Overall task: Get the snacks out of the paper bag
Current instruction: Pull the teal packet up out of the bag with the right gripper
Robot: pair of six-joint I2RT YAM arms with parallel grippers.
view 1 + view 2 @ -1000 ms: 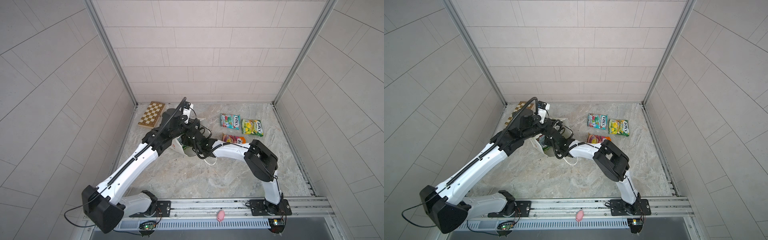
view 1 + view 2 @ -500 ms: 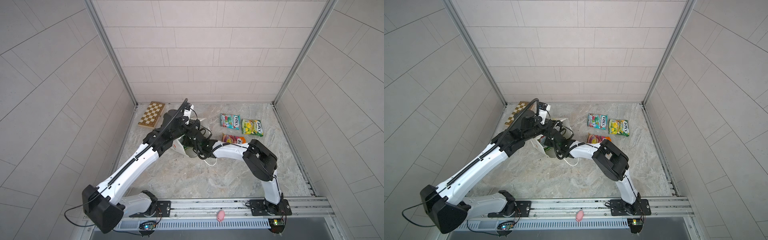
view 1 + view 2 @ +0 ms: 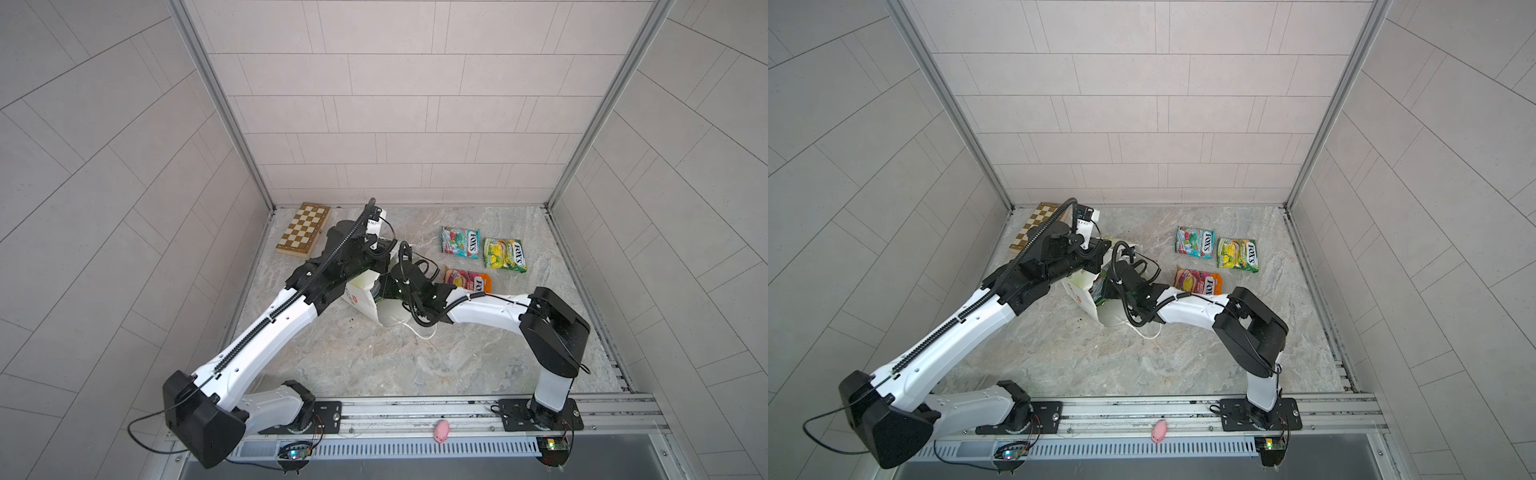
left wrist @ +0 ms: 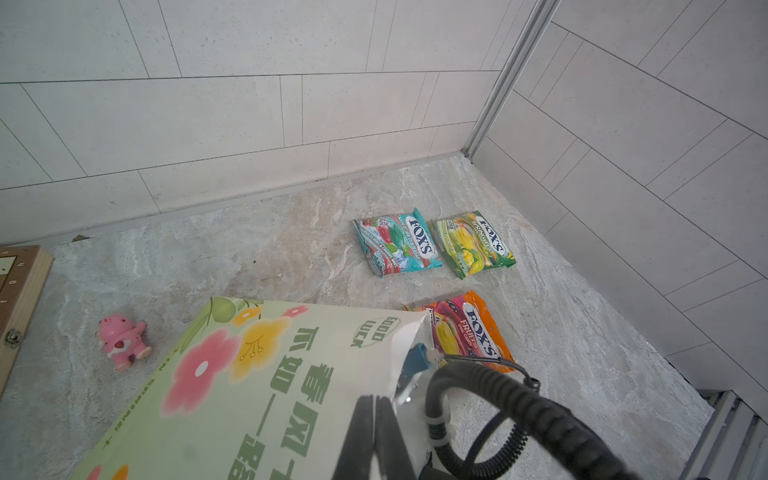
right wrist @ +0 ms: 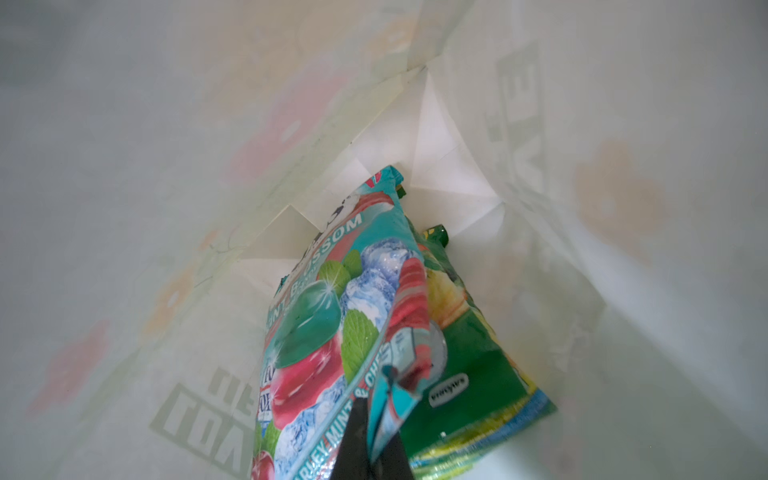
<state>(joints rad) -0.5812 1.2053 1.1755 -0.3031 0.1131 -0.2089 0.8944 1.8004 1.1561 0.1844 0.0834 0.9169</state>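
Note:
The paper bag [image 3: 360, 297] [image 3: 1082, 291] lies on its side mid-floor, its green flowered panel [image 4: 232, 374] facing the left wrist camera. My left gripper [image 4: 376, 415] [image 3: 383, 262] is shut on the rim at the bag's mouth. My right gripper [image 5: 376, 419] reaches deep inside the bag and is shut on the corner of a teal snack packet [image 5: 332, 324]. A dark green packet [image 5: 469, 361] lies behind it. In both top views three snacks lie on the floor to the right: teal [image 3: 460, 242] [image 3: 1195, 242], yellow-green [image 3: 504, 254] [image 3: 1237, 254] and orange [image 3: 467, 280] [image 3: 1198, 281].
A wooden chessboard box [image 3: 305, 228] sits at the back left by the wall. A pink toy [image 4: 120, 340] lies on the floor beside the bag, and another [image 3: 441, 430] rests on the front rail. The bag's white cord handle [image 3: 419, 330] trails under my right forearm.
My right gripper has shut on the teal packet inside the bag. My right arm has drawn back to the right; my left arm and the bag have shifted only slightly.

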